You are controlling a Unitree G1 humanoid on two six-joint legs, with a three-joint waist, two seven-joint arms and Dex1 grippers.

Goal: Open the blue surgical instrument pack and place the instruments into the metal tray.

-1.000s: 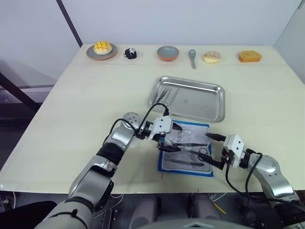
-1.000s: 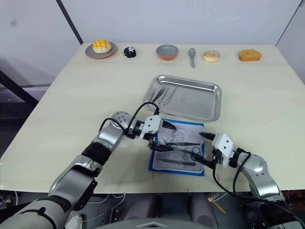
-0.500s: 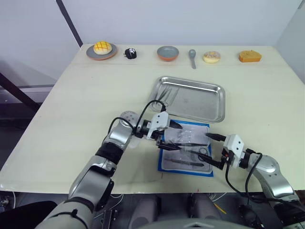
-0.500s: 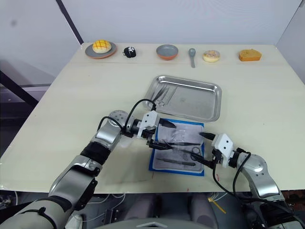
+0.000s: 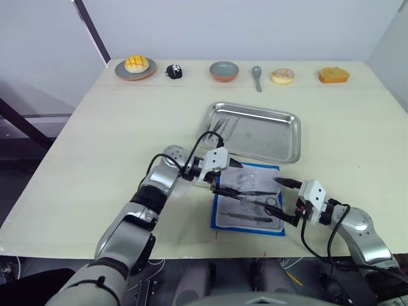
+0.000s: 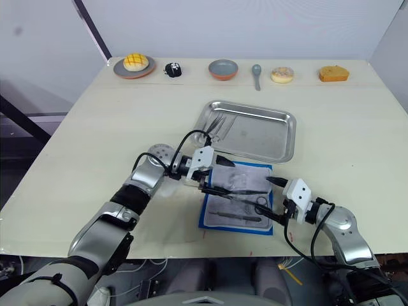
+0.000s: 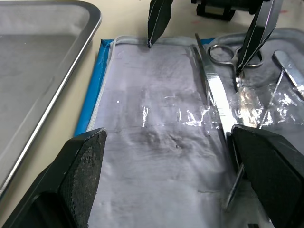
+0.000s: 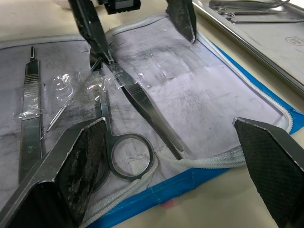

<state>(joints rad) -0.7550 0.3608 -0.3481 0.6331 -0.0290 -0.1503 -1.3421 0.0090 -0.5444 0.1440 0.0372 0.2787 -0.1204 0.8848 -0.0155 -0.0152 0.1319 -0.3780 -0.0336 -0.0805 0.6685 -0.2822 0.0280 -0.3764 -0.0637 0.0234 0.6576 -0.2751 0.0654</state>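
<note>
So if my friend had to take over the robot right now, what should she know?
Left gripper: open, over the far left end of the open blue pack, holding nothing.
Right gripper: open, at the pack's right edge, holding nothing.
Pack lies unzipped on the table, just in front of the metal tray.
Done: pack opened; at least one instrument already lies in the tray's far left corner.
Left: scissors, forceps and a slim handled tool are still in the pack's clear pockets.

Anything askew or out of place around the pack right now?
Nothing is spilled or damaged. The blue surgical instrument pack lies open, slightly askew to the metal tray. The clear pocket film over its instruments is crumpled.
</note>
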